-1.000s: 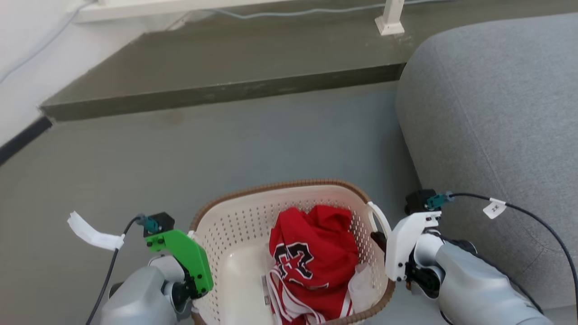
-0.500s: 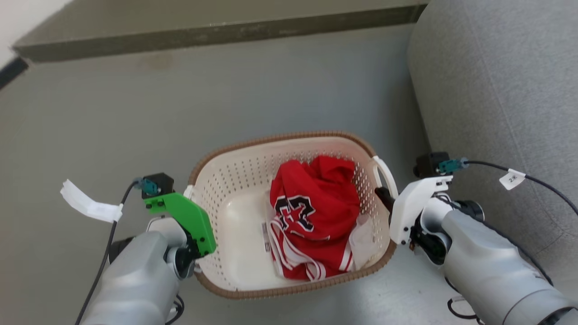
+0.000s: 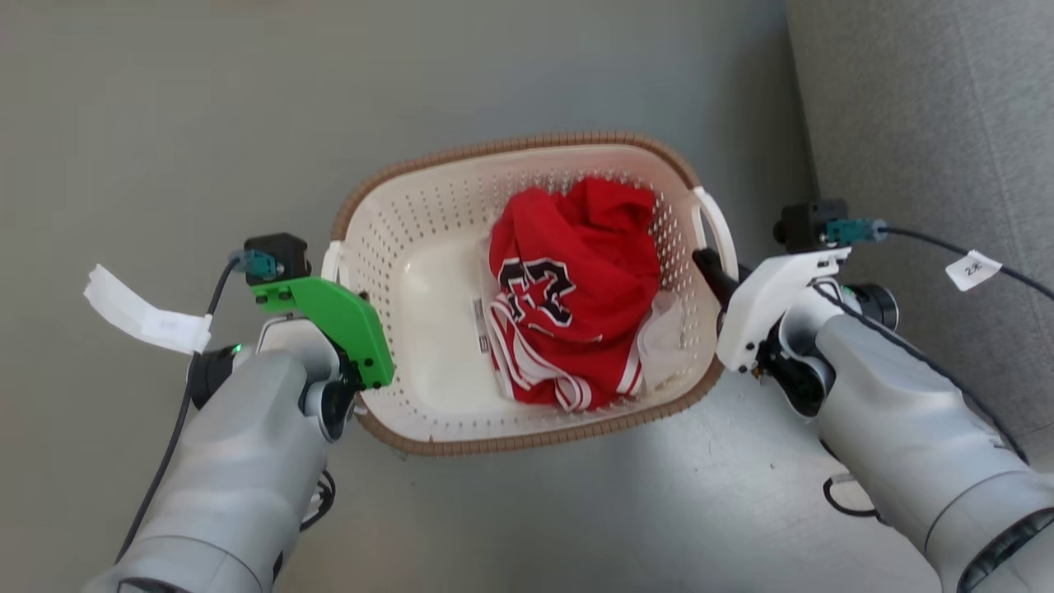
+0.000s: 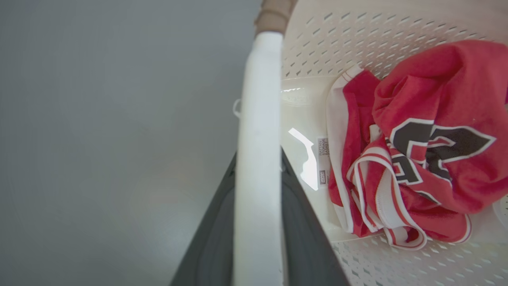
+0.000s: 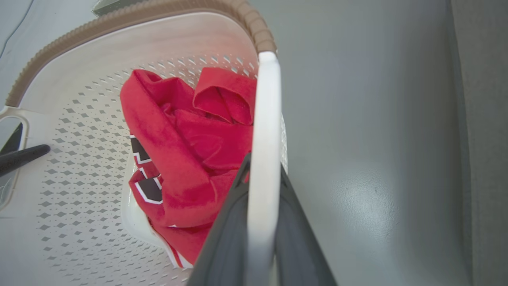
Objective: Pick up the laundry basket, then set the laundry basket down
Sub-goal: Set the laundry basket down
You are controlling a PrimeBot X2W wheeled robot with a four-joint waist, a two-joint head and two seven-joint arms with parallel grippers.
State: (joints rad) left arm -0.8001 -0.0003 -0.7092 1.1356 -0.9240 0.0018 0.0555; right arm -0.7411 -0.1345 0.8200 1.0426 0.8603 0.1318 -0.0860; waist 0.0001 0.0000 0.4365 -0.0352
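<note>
Your basket [image 3: 412,247] hangs between your two hands, above the grey floor [image 3: 165,123] and near the sofa [image 3: 922,123]. Your left hand [image 4: 258,167] is pinching the left handle [image 4: 258,79] between its two fingers, and your right hand [image 5: 264,174] is pinching the right handle [image 5: 266,99] the same way. One red jersey [image 3: 576,280] lies inside.

Cream laundry basket [image 3: 395,247]; red jersey [image 3: 576,272], seemingly black-numbered
</note>
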